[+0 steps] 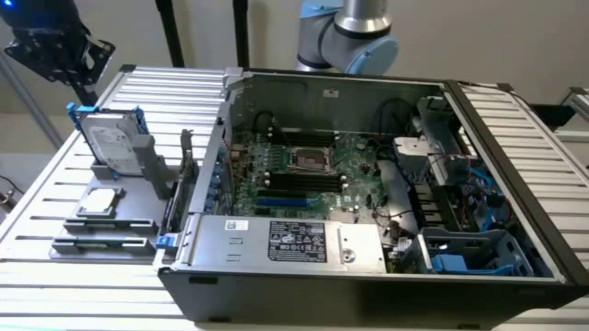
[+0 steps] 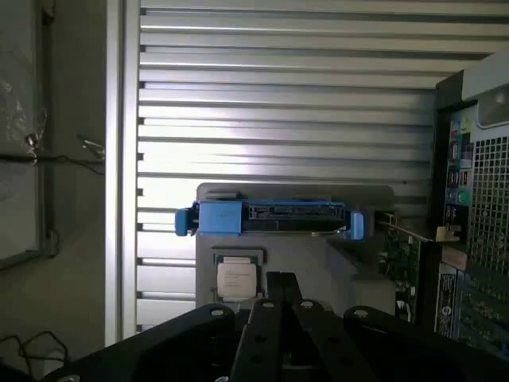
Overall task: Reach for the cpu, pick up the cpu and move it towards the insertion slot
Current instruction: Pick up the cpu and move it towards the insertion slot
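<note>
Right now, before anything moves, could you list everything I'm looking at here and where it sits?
small flat square silvery-white cpu: one, silver-white, lying on the tray.
tall grey hard drive in a blue-trimmed bracket: one, upright on the same tray.
flat grey tray: one, on the table, at the exterior view's left.
square metal-framed insertion slot: one, shiny frame, dark centre, on the green board inside the case.
long black memory slots: several, beside the insertion slot.
blue expansion slot: one, near the memory slots.
open black computer case: one, lying on the table.
slatted metal table: one, silvery.
robot arm: one, grey and light blue, behind the case.
black gripper: one, above the tray, apart from the cpu.
</note>
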Available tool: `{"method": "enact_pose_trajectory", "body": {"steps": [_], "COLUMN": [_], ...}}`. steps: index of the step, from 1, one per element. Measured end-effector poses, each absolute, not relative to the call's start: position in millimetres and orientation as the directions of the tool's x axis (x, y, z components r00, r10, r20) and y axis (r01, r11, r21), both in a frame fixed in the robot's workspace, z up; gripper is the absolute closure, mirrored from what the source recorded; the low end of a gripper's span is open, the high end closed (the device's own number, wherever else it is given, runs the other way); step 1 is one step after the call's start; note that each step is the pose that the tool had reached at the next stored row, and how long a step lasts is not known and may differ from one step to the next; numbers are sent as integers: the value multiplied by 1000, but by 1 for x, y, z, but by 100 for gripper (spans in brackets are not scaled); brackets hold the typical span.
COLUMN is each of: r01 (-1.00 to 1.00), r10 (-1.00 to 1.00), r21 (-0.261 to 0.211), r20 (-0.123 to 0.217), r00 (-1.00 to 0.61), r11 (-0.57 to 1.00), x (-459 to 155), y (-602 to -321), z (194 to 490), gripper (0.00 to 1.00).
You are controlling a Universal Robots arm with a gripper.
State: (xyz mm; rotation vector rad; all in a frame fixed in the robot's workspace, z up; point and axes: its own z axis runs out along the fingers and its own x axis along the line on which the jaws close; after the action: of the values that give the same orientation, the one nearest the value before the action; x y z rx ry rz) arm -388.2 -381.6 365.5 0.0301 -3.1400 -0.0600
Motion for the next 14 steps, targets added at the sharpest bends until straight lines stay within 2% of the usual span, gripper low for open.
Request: {"method": "enact_pose_trajectory", "body": {"steps": [14], "r01": [-19], "r10": [-19], "r21": [38], "r20": [0], "r00": [-1000], "r11": [999], "x": [-388], "y": [-382], "z": [365], "gripper": [89]}}
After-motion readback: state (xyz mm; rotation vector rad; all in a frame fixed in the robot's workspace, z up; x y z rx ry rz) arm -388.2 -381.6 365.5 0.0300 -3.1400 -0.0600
